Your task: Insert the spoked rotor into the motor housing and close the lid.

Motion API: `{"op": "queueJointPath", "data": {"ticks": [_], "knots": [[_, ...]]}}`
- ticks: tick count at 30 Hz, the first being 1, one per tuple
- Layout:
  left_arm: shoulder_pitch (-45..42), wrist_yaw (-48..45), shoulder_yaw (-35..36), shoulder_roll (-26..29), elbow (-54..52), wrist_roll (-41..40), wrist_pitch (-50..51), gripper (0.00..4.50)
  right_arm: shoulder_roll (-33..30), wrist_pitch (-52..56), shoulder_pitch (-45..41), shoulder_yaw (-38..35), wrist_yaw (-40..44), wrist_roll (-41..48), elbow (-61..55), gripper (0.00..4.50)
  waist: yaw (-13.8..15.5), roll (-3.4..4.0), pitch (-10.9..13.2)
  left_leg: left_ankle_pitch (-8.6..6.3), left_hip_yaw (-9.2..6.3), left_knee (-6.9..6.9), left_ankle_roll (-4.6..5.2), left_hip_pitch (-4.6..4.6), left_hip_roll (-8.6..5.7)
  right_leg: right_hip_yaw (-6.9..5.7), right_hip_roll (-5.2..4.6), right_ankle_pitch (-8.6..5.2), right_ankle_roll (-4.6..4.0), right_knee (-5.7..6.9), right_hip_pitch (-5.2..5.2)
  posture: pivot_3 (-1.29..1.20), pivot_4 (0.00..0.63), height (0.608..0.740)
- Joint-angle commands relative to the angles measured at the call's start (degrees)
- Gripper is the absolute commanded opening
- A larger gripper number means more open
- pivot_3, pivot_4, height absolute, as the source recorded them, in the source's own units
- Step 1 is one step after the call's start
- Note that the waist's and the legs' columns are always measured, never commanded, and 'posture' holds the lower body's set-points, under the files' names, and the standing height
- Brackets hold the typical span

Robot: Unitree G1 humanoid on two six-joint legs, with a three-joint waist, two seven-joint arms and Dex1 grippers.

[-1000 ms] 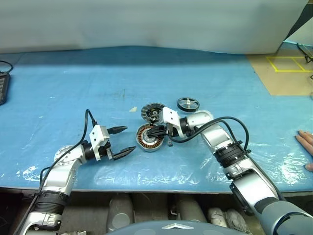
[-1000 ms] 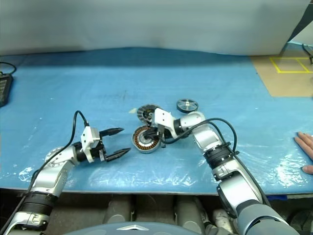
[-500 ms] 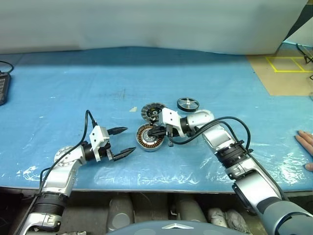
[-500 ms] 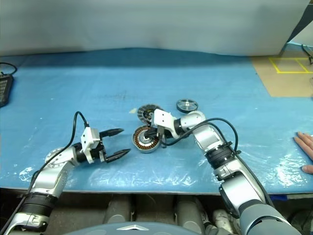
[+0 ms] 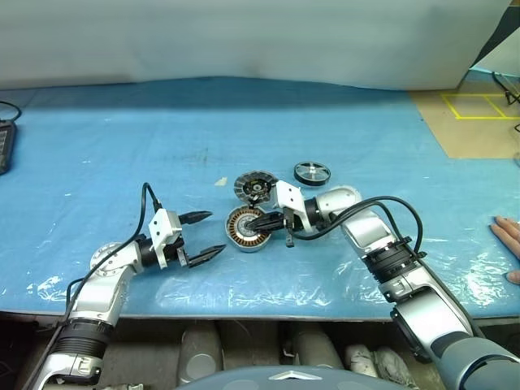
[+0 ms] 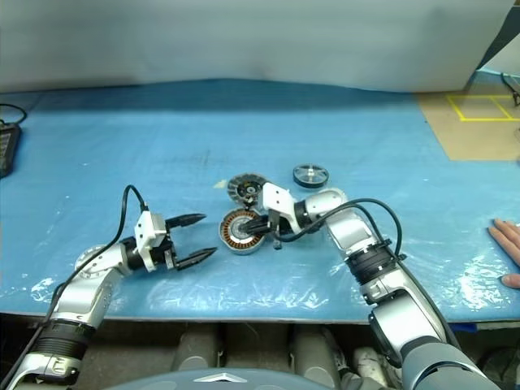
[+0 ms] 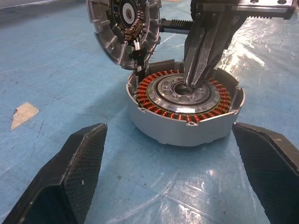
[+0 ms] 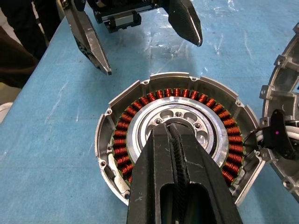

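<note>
Motor housing on blue desk; right gripper fingers pressed together, tips at its pale centre; left gripper fingers spread wide nearby

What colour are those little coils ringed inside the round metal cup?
Copper-orange, the windings ring the motor housing's pale centre; clearest in the right wrist view.

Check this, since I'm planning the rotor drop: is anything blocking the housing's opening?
Yes. The right gripper, shut, points into the pale centre of the motor housing, right over the opening. The spoked rotor lies apart on the table. The lid stands tilted at the housing's edge, not over it.
</note>
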Motion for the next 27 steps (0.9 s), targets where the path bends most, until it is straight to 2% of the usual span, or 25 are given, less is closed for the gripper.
{"op": "queueJointPath", "data": {"ticks": [1, 9, 27], "knots": [[0.0, -0.2, 0.0, 0.3, -1.5, -0.3, -0.4, 4.50, 0.3, 0.1, -0.3, -1.5, 0.4, 2.2, -2.7, 0.03, 0.0, 0.00, 0.0, 0.00, 0.00, 0.00, 0.00, 0.00, 0.00, 0.00, 0.00, 0.00, 0.00, 0.00, 0.00, 0.00, 0.150, 0.740], [-0.2, -0.2, -0.1, 0.2, -1.0, -0.2, -0.5, 4.50, 0.7, 0.3, -1.0, -1.8, -0.3, 2.8, -2.1, 0.03, 0.0, 0.00, 0.0, 0.00, 0.01, -0.01, 0.00, 0.00, 0.00, 0.00, 0.00, 0.00, 0.00, -0.01, -0.01, 0.00, 0.150, 0.740], [-0.2, 0.1, 0.1, 0.0, -0.9, -0.1, -0.8, 4.50, -0.6, -6.3, -1.4, 1.4, -2.0, -4.5, 4.8, 0.03, 0.0, 0.00, 0.0, 0.00, 0.02, -0.01, 0.00, 0.01, -0.01, 0.01, -0.01, 0.00, 0.00, 0.00, 0.00, 0.00, 0.150, 0.740]]}}
